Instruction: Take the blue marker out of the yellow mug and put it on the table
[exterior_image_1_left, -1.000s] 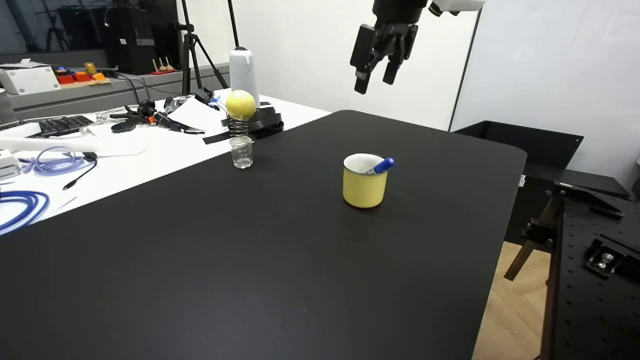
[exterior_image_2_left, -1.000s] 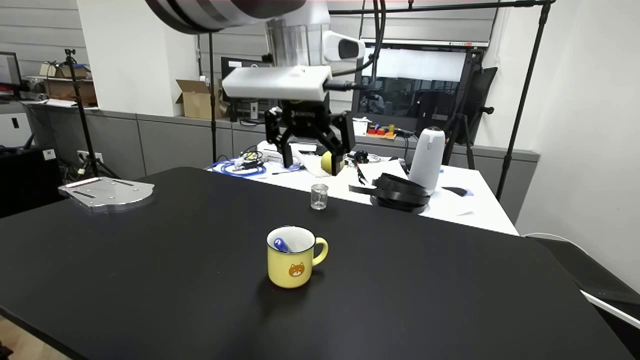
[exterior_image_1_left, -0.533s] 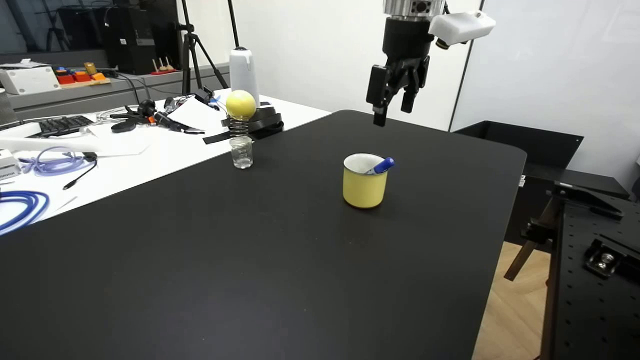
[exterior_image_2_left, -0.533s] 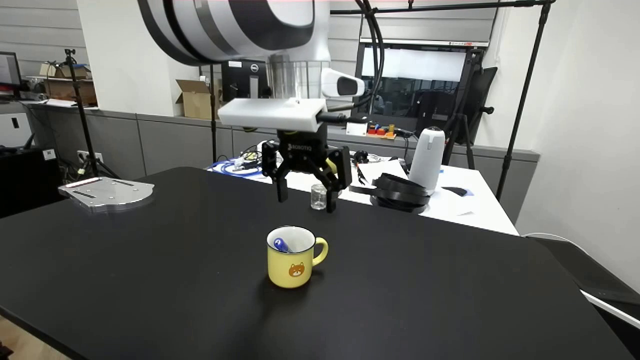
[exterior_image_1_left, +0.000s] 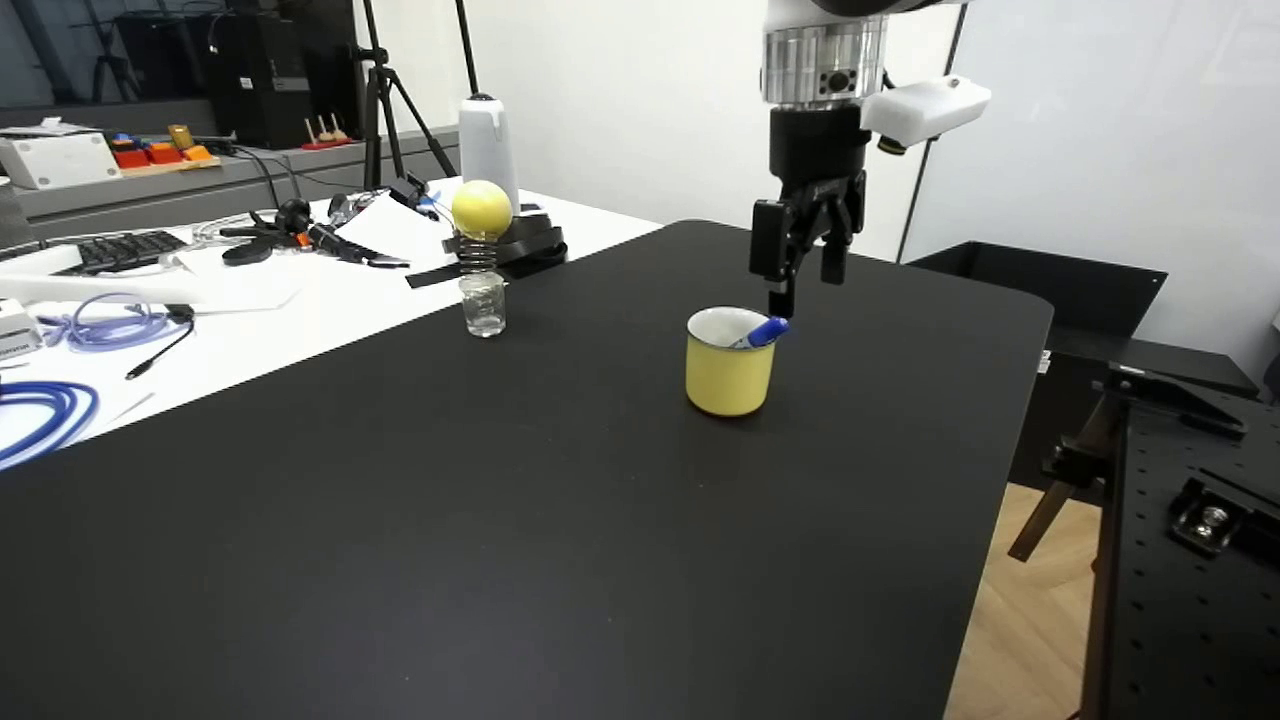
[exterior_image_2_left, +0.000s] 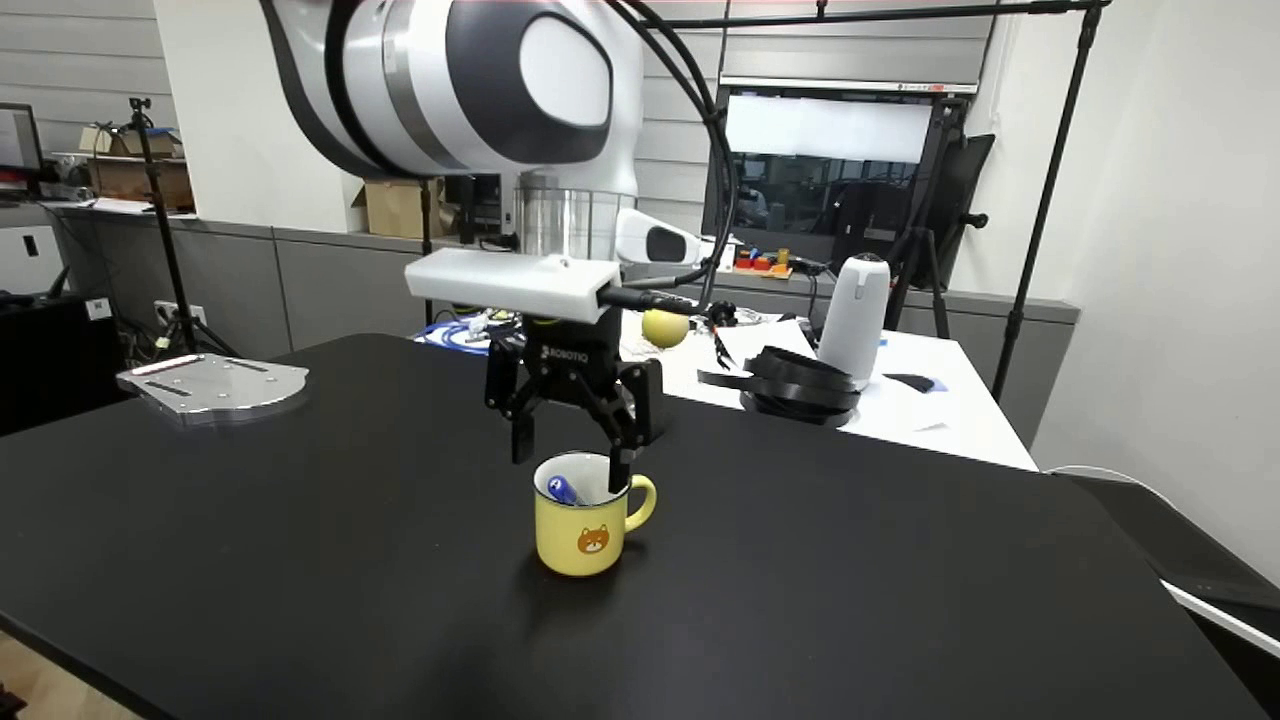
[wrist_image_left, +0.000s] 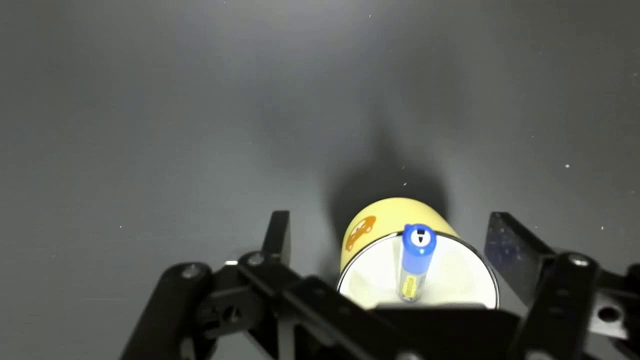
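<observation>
The yellow mug (exterior_image_1_left: 728, 380) stands upright on the black table (exterior_image_1_left: 400, 520); it shows in both exterior views (exterior_image_2_left: 570, 545). The blue marker (exterior_image_1_left: 768, 330) leans inside it, its blue end above the rim. My gripper (exterior_image_2_left: 571, 466) is open and empty, pointing down a little above the mug. In an exterior view one fingertip overlaps the mug's opening near the handle. In the wrist view the marker (wrist_image_left: 416, 257) and mug (wrist_image_left: 392, 215) lie between the spread fingers (wrist_image_left: 392, 237), touching neither as far as I can see. The mug's near side is hidden by the gripper body.
A small clear glass (exterior_image_1_left: 484, 305) stands near the table edge, a yellow ball (exterior_image_1_left: 482, 210) showing above it. A metal plate (exterior_image_2_left: 215, 388) lies on the table's far left. A cluttered white table (exterior_image_1_left: 200, 340) with cables and a white cylindrical device (exterior_image_2_left: 855, 318) adjoins the black table.
My gripper has come down from well above the table to just above the mug, staying open. The mug and marker have not moved.
</observation>
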